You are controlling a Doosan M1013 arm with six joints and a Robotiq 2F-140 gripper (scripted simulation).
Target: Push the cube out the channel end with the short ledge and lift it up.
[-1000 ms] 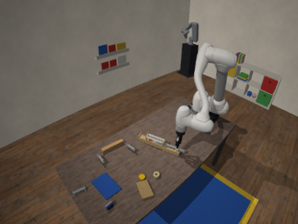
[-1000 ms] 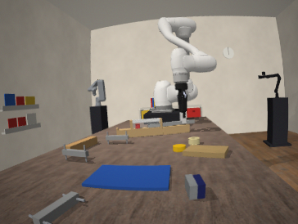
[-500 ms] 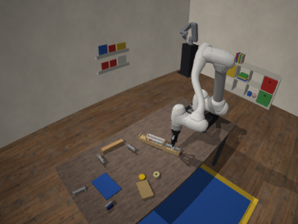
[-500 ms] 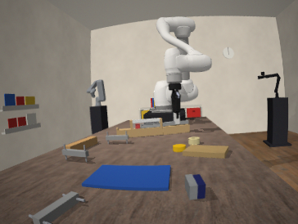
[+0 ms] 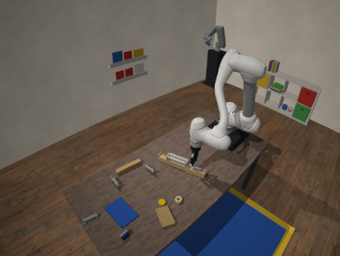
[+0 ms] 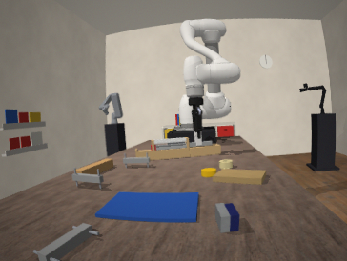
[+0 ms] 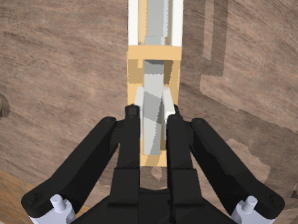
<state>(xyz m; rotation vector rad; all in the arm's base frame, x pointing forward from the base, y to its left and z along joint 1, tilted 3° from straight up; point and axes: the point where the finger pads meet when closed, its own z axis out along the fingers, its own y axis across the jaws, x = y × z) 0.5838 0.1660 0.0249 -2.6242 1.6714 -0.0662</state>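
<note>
My gripper (image 7: 153, 97) (image 5: 192, 162) (image 6: 196, 135) is shut on a thin grey stick (image 7: 154, 88). The stick reaches forward from the fingers along the long tan channel (image 7: 135, 70) (image 5: 181, 166) (image 6: 172, 153). A pale cover (image 7: 136, 3) lies over the channel's farther stretch, and the stick shows beneath it. In the top and exterior views the gripper hangs over the channel's open stretch, between the cover and the end nearest the robot base, with its fingers within the channel's length. The cube is hidden but for a red sliver in the exterior view.
On the table lie a blue mat (image 5: 121, 211) (image 6: 148, 207), a yellow puck (image 5: 162, 202) (image 6: 207, 171), a cream ring (image 5: 178, 199) (image 6: 225, 164), a tan board (image 5: 165, 217) (image 6: 239, 176), a wooden block (image 5: 128, 166) (image 6: 95, 166), a grey-blue block (image 5: 124, 234) (image 6: 227, 217) and several grey bars (image 5: 149, 169).
</note>
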